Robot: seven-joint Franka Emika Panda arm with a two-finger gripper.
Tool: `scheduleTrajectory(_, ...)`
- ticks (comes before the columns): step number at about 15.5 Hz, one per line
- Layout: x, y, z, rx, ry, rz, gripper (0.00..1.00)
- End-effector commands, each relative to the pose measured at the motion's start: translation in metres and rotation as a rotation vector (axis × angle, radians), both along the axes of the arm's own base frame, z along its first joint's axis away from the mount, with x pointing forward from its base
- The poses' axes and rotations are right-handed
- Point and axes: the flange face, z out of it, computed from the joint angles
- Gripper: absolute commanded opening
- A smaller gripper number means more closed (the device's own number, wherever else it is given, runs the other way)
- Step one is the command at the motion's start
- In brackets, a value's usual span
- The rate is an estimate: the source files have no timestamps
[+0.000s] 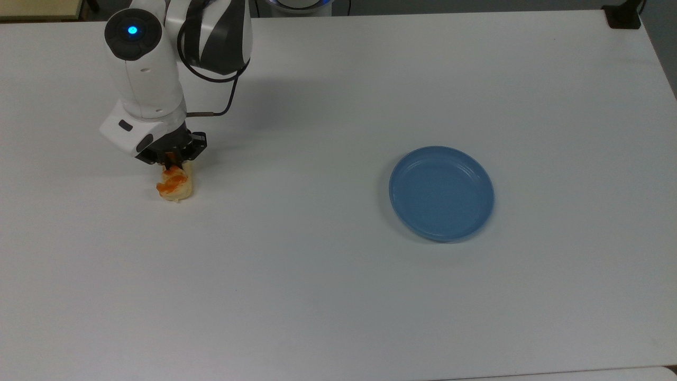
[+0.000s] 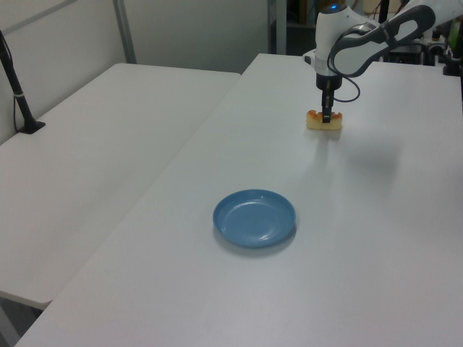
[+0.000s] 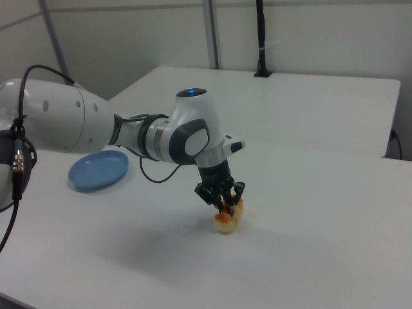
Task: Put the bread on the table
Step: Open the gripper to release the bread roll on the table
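Observation:
The bread (image 1: 175, 186), a small pale-tan roll with orange glaze on top, sits low at the white table (image 1: 317, 296) near the top view's left side, its underside at or touching the surface. My gripper (image 1: 172, 162) comes straight down on it, fingers starting to open across the roll's middle. In the left view the bread (image 2: 323, 121) is far from the camera with the gripper (image 2: 326, 118) over it. The right view has the bread (image 3: 229, 217) resting under the gripper (image 3: 224, 205), with the white arm reaching in from the right view's left.
A round blue plate (image 1: 441, 193) lies bare, well toward the top view's right of the bread; it is also nearer the camera as plate (image 2: 254, 217) and plate (image 3: 98, 170). A second white table (image 2: 94, 137) adjoins, with a black post (image 2: 18, 87). A black clamp (image 1: 623, 16) sits at a far corner.

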Motion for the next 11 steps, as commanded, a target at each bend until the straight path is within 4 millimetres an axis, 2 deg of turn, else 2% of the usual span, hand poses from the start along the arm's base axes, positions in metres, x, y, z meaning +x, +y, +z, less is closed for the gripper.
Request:
scheduleTrajectory(1, -0.003, -0.005, 0.002, -0.011, -0.014, 0.003, 1.0)
scheduleTrajectory(3, -0.004, -0.009, 0.009, -0.012, -0.018, -0.011, 1.0)
scheduleTrajectory(6, -0.008, -0.009, 0.036, -0.014, -0.043, -0.041, 1.0)
scheduleTrajectory(11, -0.017, -0.008, 0.121, 0.004, 0.06, -0.271, 1.0)
